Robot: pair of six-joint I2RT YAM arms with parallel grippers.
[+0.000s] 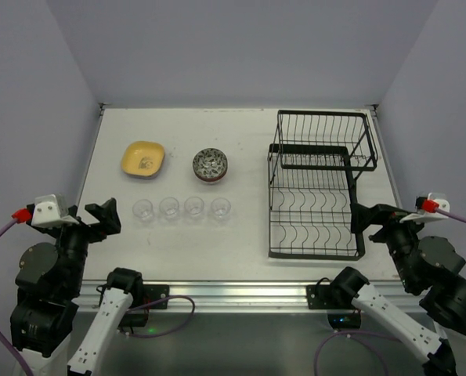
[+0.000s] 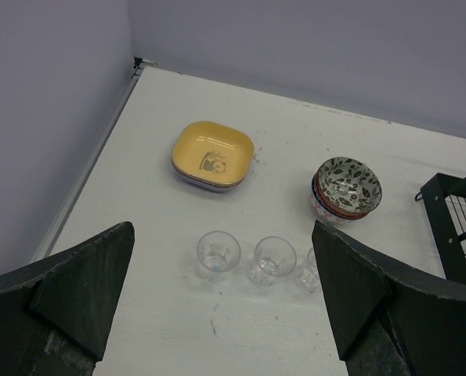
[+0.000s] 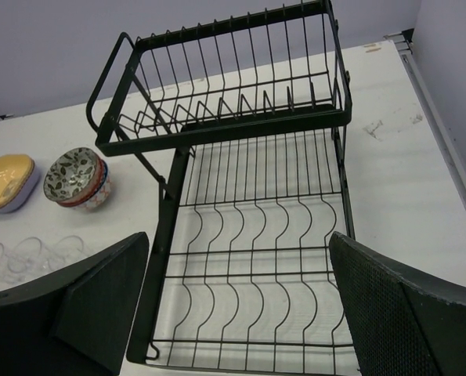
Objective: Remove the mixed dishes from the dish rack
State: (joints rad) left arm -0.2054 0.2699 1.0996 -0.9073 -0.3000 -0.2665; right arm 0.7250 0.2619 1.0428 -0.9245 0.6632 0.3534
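Note:
The black wire dish rack (image 1: 317, 185) stands at the right of the table with nothing in it; it fills the right wrist view (image 3: 248, 235). A stack of rounded-square plates, yellow on top (image 1: 142, 159) (image 2: 212, 155), and a stack of patterned bowls (image 1: 210, 164) (image 2: 347, 188) (image 3: 77, 178) sit on the table left of the rack. Several clear glasses (image 1: 182, 208) (image 2: 218, 253) stand in a row in front of them. My left gripper (image 1: 99, 218) (image 2: 221, 305) is open and empty near the front left. My right gripper (image 1: 366, 217) (image 3: 240, 301) is open and empty above the rack's near end.
The table's left edge (image 2: 84, 176) runs along the lavender wall. A metal rail (image 1: 233, 296) with both arm bases borders the near edge. White table surface (image 1: 240, 243) lies between the glasses and the rail.

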